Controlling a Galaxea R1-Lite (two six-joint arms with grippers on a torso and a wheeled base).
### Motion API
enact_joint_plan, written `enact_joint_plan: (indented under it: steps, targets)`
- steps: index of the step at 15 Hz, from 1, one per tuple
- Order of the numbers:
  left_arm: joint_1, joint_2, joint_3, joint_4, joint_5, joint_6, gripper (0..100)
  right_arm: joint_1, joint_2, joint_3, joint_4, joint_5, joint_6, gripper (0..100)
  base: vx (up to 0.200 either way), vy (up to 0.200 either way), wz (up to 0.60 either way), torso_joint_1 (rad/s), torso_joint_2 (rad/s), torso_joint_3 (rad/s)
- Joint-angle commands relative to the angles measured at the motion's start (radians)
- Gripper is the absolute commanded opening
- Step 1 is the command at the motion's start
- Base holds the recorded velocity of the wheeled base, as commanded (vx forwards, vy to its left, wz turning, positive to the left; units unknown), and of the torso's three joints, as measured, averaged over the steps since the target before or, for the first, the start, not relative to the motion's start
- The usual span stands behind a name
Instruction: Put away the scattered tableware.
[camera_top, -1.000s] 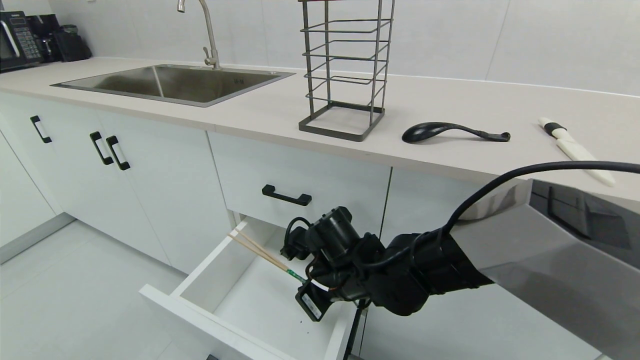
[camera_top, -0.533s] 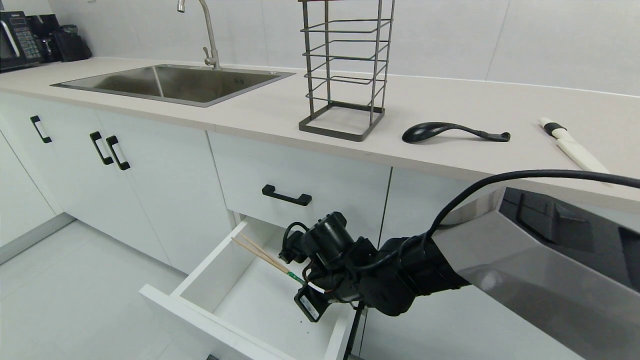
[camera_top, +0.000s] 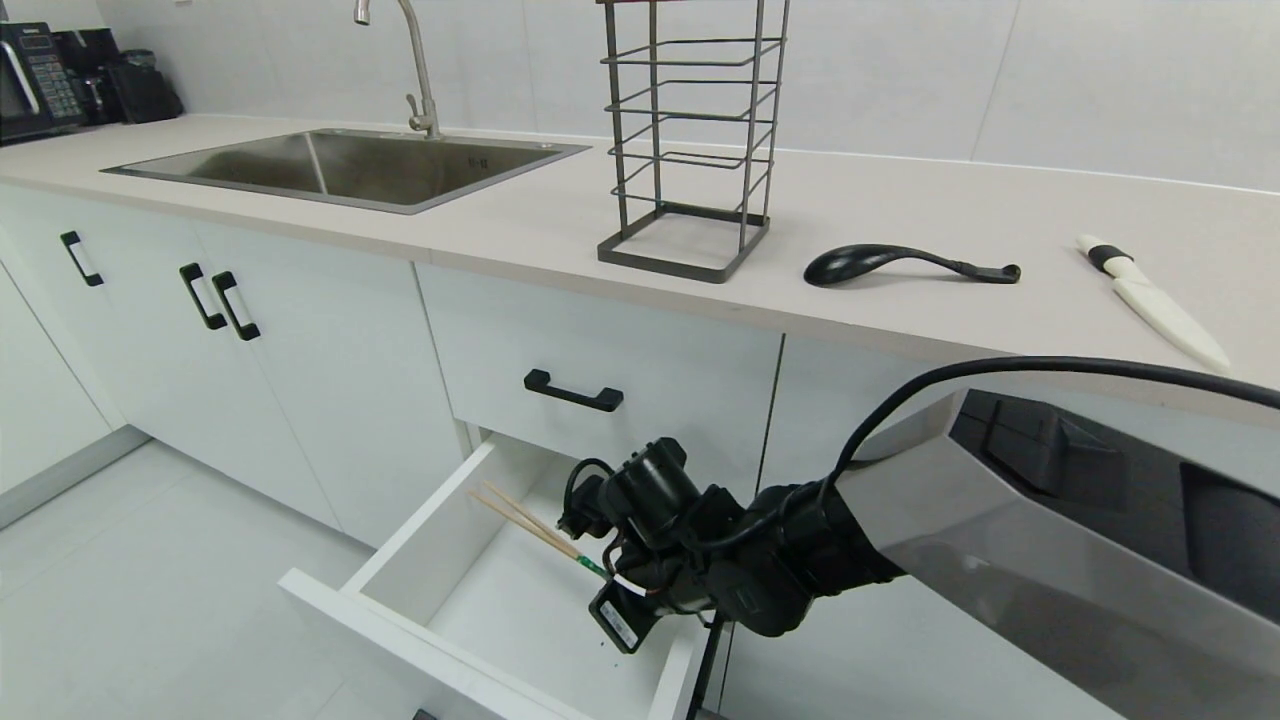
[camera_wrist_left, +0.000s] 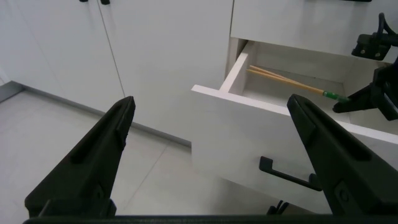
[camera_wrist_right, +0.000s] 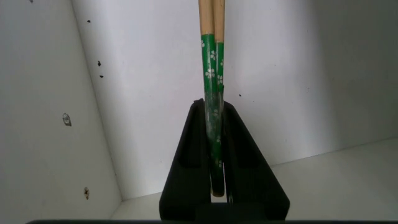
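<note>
Over the open drawer (camera_top: 420, 545), chopsticks (camera_top: 528, 520) held by the right gripper (camera_wrist_right: 214, 124)

Within the drawer's span the 2 chopsticks are held side by side, gripped at their green, flower-printed ends. The bare wooden tips are pointed toward the drawer's left wall. Whether the tips are touching the drawer cannot be told. The right gripper is closed tightly on the pair, with its fingers pressed against them. The left gripper (camera_wrist_left: 208, 155) is spread wide with nothing between its 2 fingers, and is placed out in front of the drawer's front panel. The drawer is pulled out beneath a closed upper drawer (camera_top: 600, 350). On the countertop (camera_top: 900, 200) above, a black spoon (camera_top: 900, 262) and a white knife (camera_top: 1150, 300) are laid apart from each other, to the right of a wire rack (camera_top: 690, 140). A sink (camera_top: 340, 165) is set to the rack's left.
</note>
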Motion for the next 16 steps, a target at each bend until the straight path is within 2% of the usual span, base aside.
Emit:
enact_joint_plan:
  steps: [1, 9, 16]
  targets:
    - [0.0, 0.001, 0.0, 0.0, 0.0, 0.0, 100, -0.001, 0.01, 0.0, 0.001, 0.001, 0.0, 0, 0.0, 0.0, 0.0, 0.0, 0.0, 0.0]
    - [0.0, 0.001, 0.0, 0.0, 0.001, 0.0, 100, -0.004, 0.076, -0.052, 0.001, -0.029, -0.002, 0, 0.0, 0.0, 0.0, 0.0, 0.0, 0.0]
    - [0.0, 0.001, 0.0, 0.0, 0.001, 0.0, 100, 0.003, 0.112, -0.075, 0.002, -0.027, -0.059, 0, 0.0, 0.0, 0.0, 0.0, 0.0, 0.0]
